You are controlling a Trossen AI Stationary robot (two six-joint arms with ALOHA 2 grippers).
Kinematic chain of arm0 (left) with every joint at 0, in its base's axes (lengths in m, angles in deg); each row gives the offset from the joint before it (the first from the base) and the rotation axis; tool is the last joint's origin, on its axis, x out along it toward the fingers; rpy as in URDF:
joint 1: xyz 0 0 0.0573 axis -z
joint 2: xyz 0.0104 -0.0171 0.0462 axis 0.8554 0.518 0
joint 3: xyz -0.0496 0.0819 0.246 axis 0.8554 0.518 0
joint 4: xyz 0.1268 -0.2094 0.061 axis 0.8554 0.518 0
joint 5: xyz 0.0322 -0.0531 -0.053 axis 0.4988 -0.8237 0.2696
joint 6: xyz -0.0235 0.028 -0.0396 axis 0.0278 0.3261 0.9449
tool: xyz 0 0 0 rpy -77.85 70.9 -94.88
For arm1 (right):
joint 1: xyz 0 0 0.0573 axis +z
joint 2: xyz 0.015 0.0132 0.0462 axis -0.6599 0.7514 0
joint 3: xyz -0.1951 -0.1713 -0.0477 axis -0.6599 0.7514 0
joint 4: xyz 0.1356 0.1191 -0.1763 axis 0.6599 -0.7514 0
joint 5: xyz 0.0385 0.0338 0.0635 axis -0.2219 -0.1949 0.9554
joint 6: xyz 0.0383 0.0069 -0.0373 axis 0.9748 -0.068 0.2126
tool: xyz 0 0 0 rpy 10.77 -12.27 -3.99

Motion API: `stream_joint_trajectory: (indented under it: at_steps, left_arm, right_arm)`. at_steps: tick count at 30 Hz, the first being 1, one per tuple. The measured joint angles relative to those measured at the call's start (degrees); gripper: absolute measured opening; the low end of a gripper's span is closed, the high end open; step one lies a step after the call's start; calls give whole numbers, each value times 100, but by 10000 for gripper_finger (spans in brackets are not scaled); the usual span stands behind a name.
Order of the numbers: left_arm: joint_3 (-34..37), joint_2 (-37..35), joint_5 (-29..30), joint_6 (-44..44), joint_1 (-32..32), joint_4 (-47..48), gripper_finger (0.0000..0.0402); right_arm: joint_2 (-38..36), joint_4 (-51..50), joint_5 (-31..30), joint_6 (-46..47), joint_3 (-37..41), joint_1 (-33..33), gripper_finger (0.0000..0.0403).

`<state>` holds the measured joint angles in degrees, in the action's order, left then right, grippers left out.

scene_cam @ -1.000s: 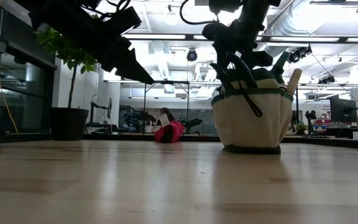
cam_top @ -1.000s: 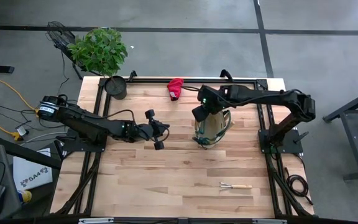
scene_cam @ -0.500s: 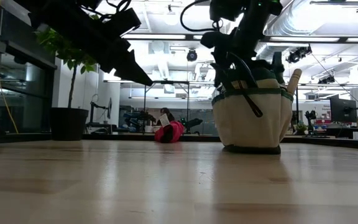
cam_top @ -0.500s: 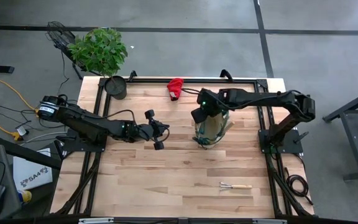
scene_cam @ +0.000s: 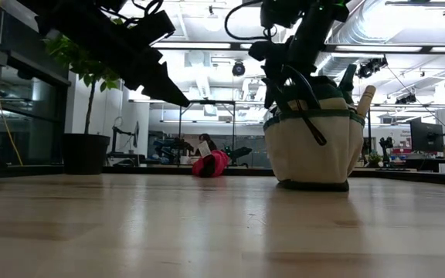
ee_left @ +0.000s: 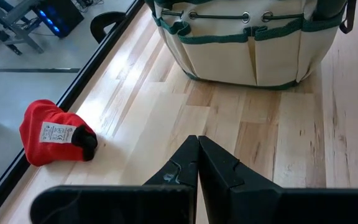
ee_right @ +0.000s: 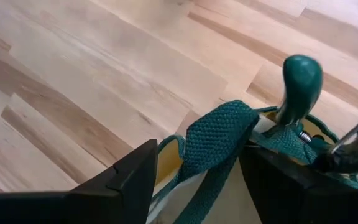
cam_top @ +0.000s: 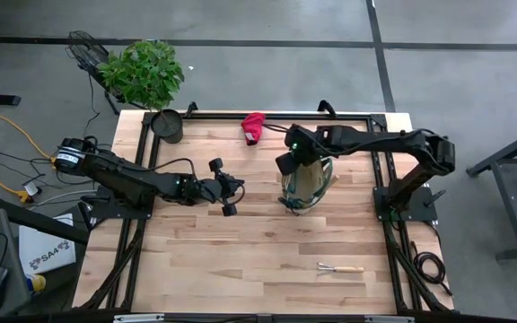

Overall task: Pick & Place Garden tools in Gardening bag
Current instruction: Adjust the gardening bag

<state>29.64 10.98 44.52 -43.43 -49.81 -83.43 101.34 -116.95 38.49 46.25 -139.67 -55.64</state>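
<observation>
Right gripper point(ee_right: 194, 180) over gardening bag point(cam_top: 305, 184), fingers apart astride its green strap point(ee_right: 213, 149); left gripper point(ee_left: 198, 152) pinched closed, empty. Red glove point(ee_left: 55, 134) on table point(cam_top: 240, 242)

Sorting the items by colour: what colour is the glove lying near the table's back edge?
Red, with a white label and a dark cuff; the glove shows best in the left wrist view.

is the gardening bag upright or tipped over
Upright: the gardening bag sits flat on the table, mouth up, with tool handles sticking out the top.
</observation>
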Motion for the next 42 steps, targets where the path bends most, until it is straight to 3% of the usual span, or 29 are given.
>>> stream_joint_trajectory:
  at_steps: [9,16,26,42]
  left_arm:
    - [2,0,-95,46,0,44,3]
    - [2,0,-160,90,0,142,3]
    - [2,0,-184,94,0,142,3]
    - [2,0,-198,192,0,142,3]
  right_arm:
    - [530,-55,597,-146,0,7,187]
    - [420,-94,655,-416,9,2,121]
    - [388,-98,1002,-1583,7,85,13]
    - [382,-90,1582,-4581,-444,434,4]
